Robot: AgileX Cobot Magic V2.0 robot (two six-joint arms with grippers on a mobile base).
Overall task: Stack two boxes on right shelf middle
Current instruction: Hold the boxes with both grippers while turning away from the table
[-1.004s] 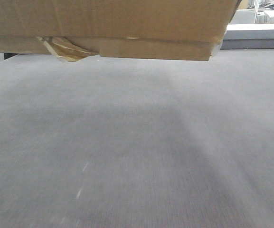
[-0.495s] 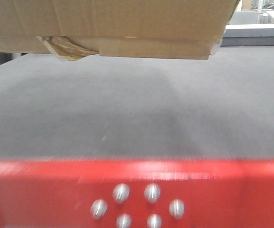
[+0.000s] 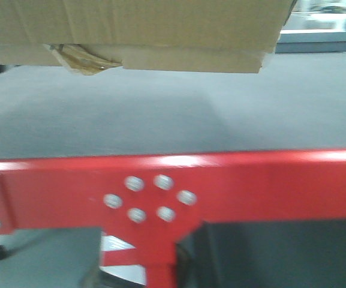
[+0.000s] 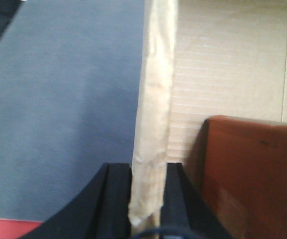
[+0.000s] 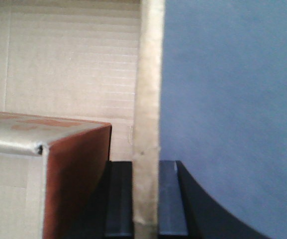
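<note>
Plainly, the front view shows no claw at all; a tan cardboard box (image 3: 161,21) spans the top of the frame and appears held clear of the grey carpeted surface (image 3: 178,114) below, with peeling tape (image 3: 86,59) dangling from its underside and a red steel beam (image 3: 250,183) with a ring of bolts (image 3: 146,198) nearest the camera; whether the lower cardboard band is a flap or a second box I cannot tell. From the left wrist, the left claw (image 4: 147,172) is clenched on the box's taped side wall (image 4: 155,89), one finger on each face; the grey surface lies on the claw's outer side, the box interior and a reddish-brown carton (image 4: 252,174) on its inner side. From the right wrist, the right claw (image 5: 146,167) pinches the opposite wall the same way, with the carton (image 5: 76,184) on its inner side and a blue-grey surface (image 5: 233,99) outward. The step in hand looks like a two-armed carry; a shelf is in view, so the next move calls for bringing the box level to the shelf board, both grips firm, before lowering and letting go.
</note>
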